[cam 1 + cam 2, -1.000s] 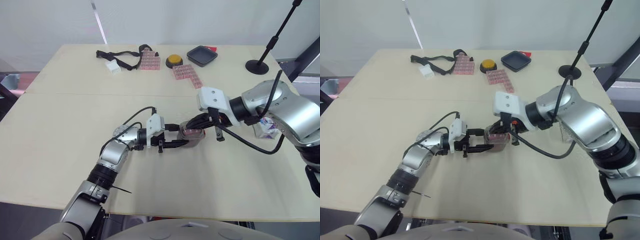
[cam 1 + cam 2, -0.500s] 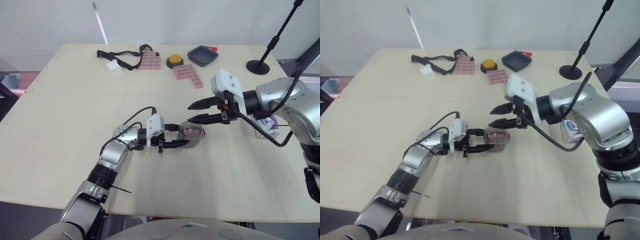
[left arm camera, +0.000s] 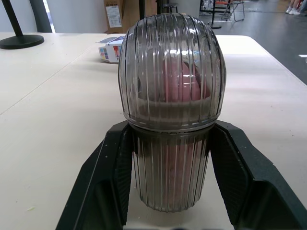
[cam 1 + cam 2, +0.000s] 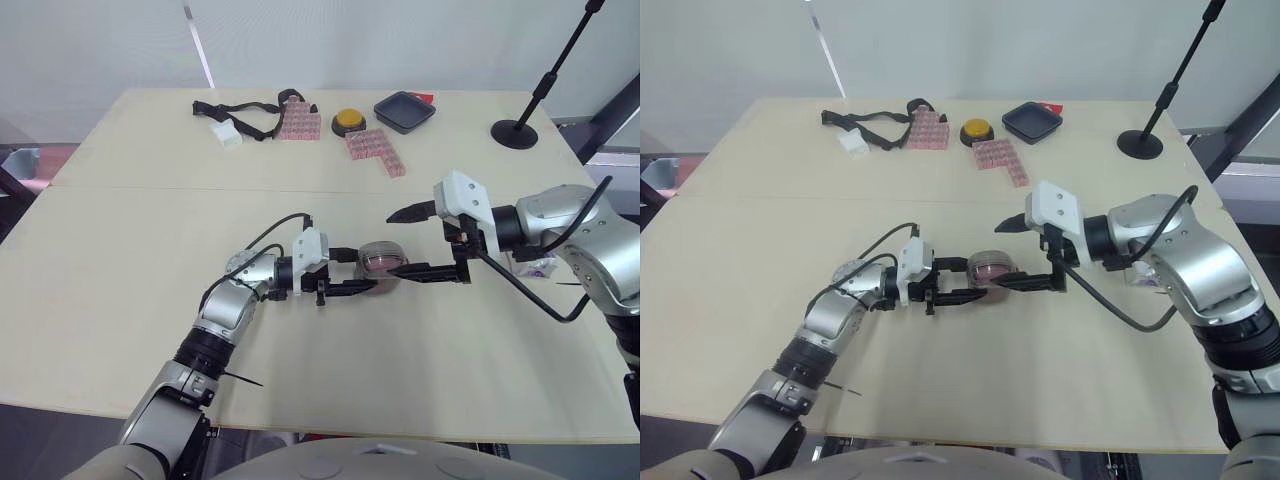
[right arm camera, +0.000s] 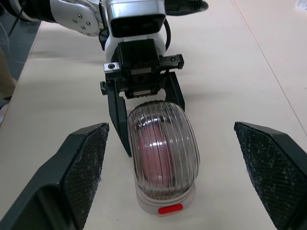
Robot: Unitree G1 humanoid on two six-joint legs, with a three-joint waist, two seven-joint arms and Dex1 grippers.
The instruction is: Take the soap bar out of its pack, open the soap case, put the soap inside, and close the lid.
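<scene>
Soap case (image 4: 383,260) sits flat near the middle of the worktop (image 4: 120,300), just on the near side of the seam between the two boards. Change over the last second: the right gripper (image 4: 395,243) was closed over the case top, then lifted away with its jaws parted. It is now back down at case level, spread wide and released. One finger lies along the near side of the case and the other hangs clear beyond it, and I cannot tell whether the near finger touches. The left gripper (image 4: 362,270) has not moved and remains clenched on the case base from the opposite end, its pads against both ribbed sides. The lid is down over the base all round, and the pink soap bar (image 3: 178,91) shows through the ribbed dome. Reading: soap in and lid closed, so the task looks essentially finished. What remains, at most, is a check that the red tab (image 5: 170,209) end is fully seated, then letting go. The soap pack (image 3: 111,50) lies aside by the right arm, well apart from the case. Room: bare worktop on all sides of the case, and the near edge is well off. Either arm can back straight out along its own line. Clutter keeps to the far edge: stand base (image 4: 515,132), black strap (image 4: 245,112), black tray (image 4: 404,110), pink blister sheets (image 4: 376,150), yellow button (image 4: 348,121). None of it is in the path.
</scene>
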